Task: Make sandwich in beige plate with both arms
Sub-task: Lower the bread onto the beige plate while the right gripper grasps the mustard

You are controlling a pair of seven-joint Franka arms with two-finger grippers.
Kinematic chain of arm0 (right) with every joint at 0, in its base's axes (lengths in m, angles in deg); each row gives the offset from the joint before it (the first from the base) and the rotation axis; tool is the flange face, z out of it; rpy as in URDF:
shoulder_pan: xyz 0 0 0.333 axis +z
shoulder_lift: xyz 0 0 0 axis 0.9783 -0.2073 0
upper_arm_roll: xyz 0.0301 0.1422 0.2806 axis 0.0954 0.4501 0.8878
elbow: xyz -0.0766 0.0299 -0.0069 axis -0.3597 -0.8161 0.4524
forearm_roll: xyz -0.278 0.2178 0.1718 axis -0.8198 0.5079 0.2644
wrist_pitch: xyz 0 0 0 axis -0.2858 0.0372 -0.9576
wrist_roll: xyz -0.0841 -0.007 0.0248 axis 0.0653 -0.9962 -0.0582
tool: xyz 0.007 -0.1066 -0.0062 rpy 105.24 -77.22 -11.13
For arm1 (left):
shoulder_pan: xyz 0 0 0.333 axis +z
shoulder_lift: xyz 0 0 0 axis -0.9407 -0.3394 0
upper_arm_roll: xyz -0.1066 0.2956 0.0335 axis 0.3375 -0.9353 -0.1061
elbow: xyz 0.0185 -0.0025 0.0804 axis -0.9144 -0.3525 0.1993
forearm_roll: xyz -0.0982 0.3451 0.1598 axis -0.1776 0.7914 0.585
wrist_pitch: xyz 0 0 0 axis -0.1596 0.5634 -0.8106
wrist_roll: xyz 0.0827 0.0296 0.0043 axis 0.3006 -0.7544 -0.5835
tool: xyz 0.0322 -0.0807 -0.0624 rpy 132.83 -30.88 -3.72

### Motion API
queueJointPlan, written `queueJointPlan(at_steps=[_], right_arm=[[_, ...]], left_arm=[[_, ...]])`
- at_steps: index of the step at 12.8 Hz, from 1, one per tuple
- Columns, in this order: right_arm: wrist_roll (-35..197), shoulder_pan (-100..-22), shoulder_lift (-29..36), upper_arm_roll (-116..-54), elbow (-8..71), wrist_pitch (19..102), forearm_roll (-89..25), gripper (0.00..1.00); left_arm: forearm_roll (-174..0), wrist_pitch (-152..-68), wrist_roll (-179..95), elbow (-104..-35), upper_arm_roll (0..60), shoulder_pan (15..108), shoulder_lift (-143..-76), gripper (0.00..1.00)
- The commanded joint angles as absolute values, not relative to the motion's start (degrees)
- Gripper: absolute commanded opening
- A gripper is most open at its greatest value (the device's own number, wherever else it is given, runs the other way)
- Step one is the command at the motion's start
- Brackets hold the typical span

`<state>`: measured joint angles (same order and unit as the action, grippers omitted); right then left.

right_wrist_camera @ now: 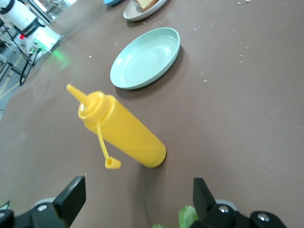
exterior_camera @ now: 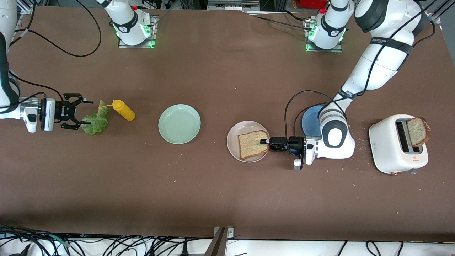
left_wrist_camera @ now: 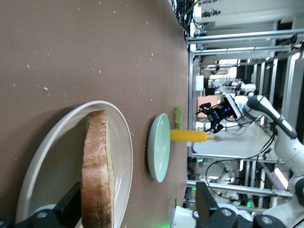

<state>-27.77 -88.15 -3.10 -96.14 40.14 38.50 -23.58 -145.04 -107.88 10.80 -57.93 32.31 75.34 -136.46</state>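
Observation:
One slice of brown bread (exterior_camera: 253, 144) lies flat on the beige plate (exterior_camera: 235, 134). My left gripper (exterior_camera: 263, 141) is at the slice's edge toward the left arm's end, open, one finger above the bread and one low by the plate. The left wrist view shows the bread (left_wrist_camera: 97, 166) on the plate (left_wrist_camera: 57, 156), close to one finger of the open left gripper (left_wrist_camera: 137, 204). A second slice (exterior_camera: 418, 131) sticks up out of the toaster (exterior_camera: 398, 144). The lettuce leaf (exterior_camera: 96, 121) lies at the right arm's end. My right gripper (exterior_camera: 90, 113) stands open just beside it, nothing held; lettuce (right_wrist_camera: 187, 216) shows by one finger.
A yellow mustard bottle (exterior_camera: 123, 110) stands upright beside the lettuce. The mint-green plate (exterior_camera: 179, 123) sits between that bottle and the beige plate. A blue plate (exterior_camera: 310, 119) is partly hidden under the left arm. Crumbs dot the brown tabletop.

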Motion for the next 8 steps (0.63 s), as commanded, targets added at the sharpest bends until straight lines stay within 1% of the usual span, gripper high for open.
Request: queueJointPlan(at_steps=[1,3,5,8], right_arm=[[-36.3,-90.2,-6.3,-95.6,41.0,37.3,-19.7,1.00],[-38.5,-90.2,-8.0,-95.3,40.9,36.3,-17.9,1.00],[-39.2,-89.9,-10.5,-95.0,40.9,34.3,-15.9,1.00],[-44.5,-89.8,-13.5,-92.9,40.8,33.2,-14.1,0.99]], left_arm=[[-135.7,-108.7,10.6,-58.2,31.3,75.4,-130.5,1.00],[-131.6,-108.8,10.3,-58.2,31.3,75.3,-129.0,1.00],[-131.4,-108.8,10.4,-58.2,31.3,75.3,-129.2,1.00],[-129.1,-111.2,10.5,-58.4,31.1,74.9,-129.0,1.00]])
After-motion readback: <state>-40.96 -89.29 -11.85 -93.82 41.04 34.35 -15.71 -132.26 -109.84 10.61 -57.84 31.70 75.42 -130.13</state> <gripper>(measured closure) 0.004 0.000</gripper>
